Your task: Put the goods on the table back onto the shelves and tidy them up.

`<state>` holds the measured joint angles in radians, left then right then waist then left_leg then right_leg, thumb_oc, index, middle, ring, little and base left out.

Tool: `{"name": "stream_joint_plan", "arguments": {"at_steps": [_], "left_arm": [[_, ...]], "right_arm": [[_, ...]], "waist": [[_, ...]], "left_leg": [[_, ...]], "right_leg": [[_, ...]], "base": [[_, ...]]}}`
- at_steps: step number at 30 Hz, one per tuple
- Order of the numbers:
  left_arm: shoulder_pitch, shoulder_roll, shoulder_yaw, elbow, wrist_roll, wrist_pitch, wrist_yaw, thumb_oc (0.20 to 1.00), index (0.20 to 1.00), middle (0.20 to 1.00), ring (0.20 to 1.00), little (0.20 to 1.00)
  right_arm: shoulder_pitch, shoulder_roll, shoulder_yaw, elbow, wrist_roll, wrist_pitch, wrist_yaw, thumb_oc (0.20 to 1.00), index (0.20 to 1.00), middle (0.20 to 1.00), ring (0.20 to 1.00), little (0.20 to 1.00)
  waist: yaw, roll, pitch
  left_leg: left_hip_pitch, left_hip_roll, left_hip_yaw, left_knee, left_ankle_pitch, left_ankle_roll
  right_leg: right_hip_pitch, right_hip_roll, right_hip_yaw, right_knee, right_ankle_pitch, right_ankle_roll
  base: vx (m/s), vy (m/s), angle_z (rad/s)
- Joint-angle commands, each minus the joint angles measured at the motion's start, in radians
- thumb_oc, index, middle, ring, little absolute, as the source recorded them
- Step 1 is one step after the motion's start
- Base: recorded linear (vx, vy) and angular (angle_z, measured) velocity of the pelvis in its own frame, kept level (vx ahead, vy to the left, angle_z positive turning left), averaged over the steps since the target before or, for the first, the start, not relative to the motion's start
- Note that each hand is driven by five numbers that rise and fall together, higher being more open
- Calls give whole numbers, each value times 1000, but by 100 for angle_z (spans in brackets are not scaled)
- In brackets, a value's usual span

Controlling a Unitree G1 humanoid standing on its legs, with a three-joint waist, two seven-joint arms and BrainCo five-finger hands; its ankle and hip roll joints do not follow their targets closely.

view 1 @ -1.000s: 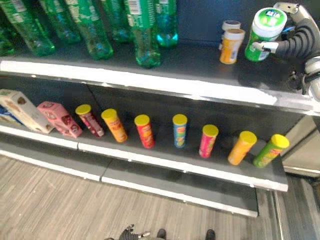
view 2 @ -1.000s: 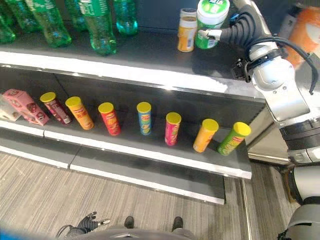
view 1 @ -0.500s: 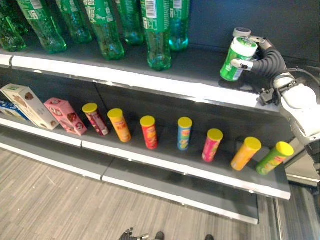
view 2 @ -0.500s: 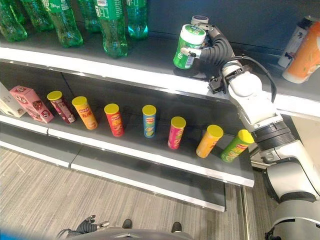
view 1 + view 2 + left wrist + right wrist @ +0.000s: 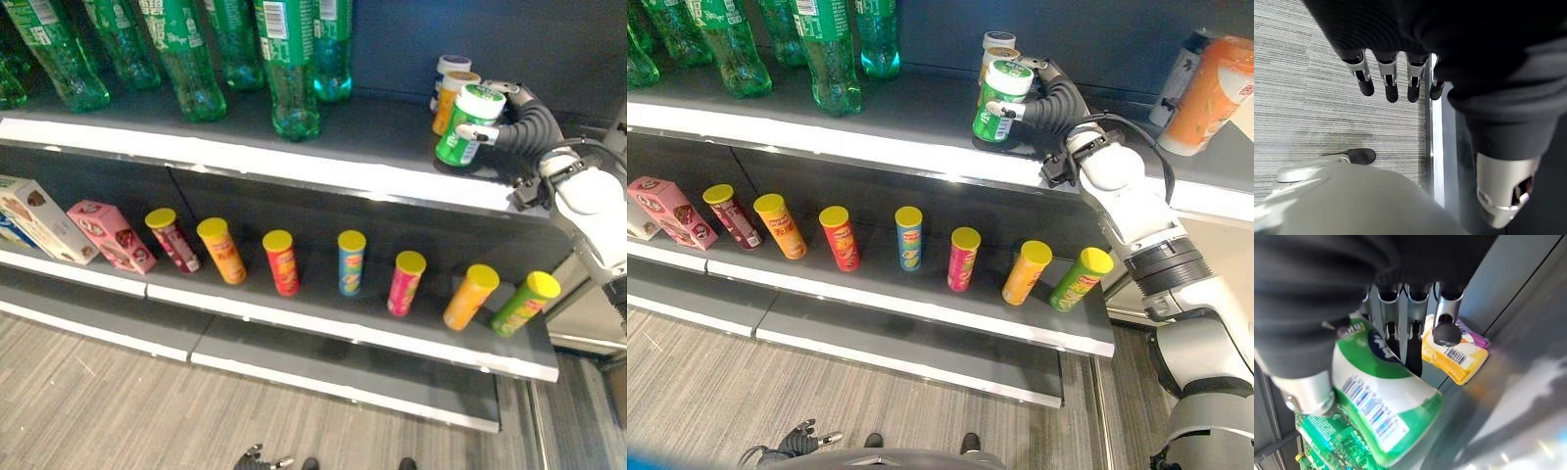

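A green white-lidded jar (image 5: 999,102) is gripped tilted by the curled fingers (image 5: 1445,323) of the right hand (image 5: 1043,101) on the upper shelf (image 5: 921,147), beside an orange jar (image 5: 449,101), with bare shelf leftward.

The right arm (image 5: 1136,211) is built of smooth silver-grey shells, rounded at the joints, with black bands between the segments. A bulbous silver-grey housing sits at its wrist, with a small black bracket beside it. The right hand (image 5: 1046,98) wears a dark ribbed cover over its back and wrist, like a corrugated sleeve. Its fingers (image 5: 1414,308) are silver metal bars with slotted sides and rounded dark tips, and the thumb is a thicker silver cylinder. The left hand (image 5: 1400,44) has the same dark cover, its fingers (image 5: 1387,73) silver with dark rubbery tips, its thumb a stout silver barrel.
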<state>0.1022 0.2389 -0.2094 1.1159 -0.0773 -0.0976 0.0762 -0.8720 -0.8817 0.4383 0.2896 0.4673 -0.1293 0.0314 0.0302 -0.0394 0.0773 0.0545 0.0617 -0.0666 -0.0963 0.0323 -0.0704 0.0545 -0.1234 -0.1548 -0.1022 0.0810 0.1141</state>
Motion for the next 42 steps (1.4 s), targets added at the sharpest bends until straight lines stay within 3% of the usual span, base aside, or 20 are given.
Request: {"name": "stream_joint_plan", "arguments": {"at_steps": [1, 6, 14, 37, 38, 39, 42], "left_arm": [[-62, 46, -25, 47, -33, -15, 9, 1000, 1000, 1000, 1000, 1000], [-65, 51, -33, 45, -25, -38, 21, 1000, 1000, 1000, 1000, 1000], [-76, 71, -21, 42, -42, -21, -1, 1000, 1000, 1000, 1000, 1000], [-73, 82, -18, 39, -34, -20, -10, 1000, 1000, 1000, 1000, 1000], [-74, 82, -16, 39, -36, -19, -9, 1000, 1000, 1000, 1000, 1000], [-74, 83, -15, 38, -37, -19, -9, 1000, 1000, 1000, 1000, 1000], [-74, 86, -9, 39, -43, -18, -8, 1000, 1000, 1000, 1000, 1000]], "right_arm": [[-114, -41, 41, 29, -67, -15, -26, 200, 200, 200, 200, 200], [-131, -10, 62, 61, -89, -12, -30, 200, 200, 200, 200, 200], [-187, -19, 105, 83, -110, 6, -26, 200, 200, 200, 200, 200], [-147, -16, 86, 105, -134, 11, -22, 200, 200, 200, 200, 200], [-149, -12, 87, 105, -133, 12, -22, 536, 536, 536, 536, 536], [-148, -12, 86, 104, -131, 12, -23, 1000, 1000, 1000, 1000, 1000], [-151, -12, 72, 88, -124, 4, -34, 1000, 1000, 1000, 1000, 1000]], "waist": [[29, -38, 6], [29, -42, 13], [35, -43, 16], [18, -37, 16], [17, -37, 16], [16, -37, 15], [16, -37, 14]], "left_leg": [[6, 32, 80, 44, -85, -24], [1, 31, 76, 47, -84, -24], [-1, 29, 71, 44, -82, -25], [20, 32, 91, 41, -93, -21], [21, 32, 91, 41, -93, -21], [22, 32, 92, 40, -93, -21], [26, 31, 93, 41, -97, -20]], "right_leg": [[21, -34, -7, 81, -167, 22], [13, -33, -7, 84, -168, 22], [13, -35, -8, 87, -170, 20], [14, -34, 8, 87, -168, 22], [14, -34, 8, 87, -169, 22], [15, -34, 9, 86, -169, 21], [18, -34, 10, 88, -169, 22]], "base": [[0, 0, 0], [0, 0, 0], [0, 0, 0], [1, 0, 0], [3, -3, -4], [2, -5, -4], [0, 0, 0]]}}
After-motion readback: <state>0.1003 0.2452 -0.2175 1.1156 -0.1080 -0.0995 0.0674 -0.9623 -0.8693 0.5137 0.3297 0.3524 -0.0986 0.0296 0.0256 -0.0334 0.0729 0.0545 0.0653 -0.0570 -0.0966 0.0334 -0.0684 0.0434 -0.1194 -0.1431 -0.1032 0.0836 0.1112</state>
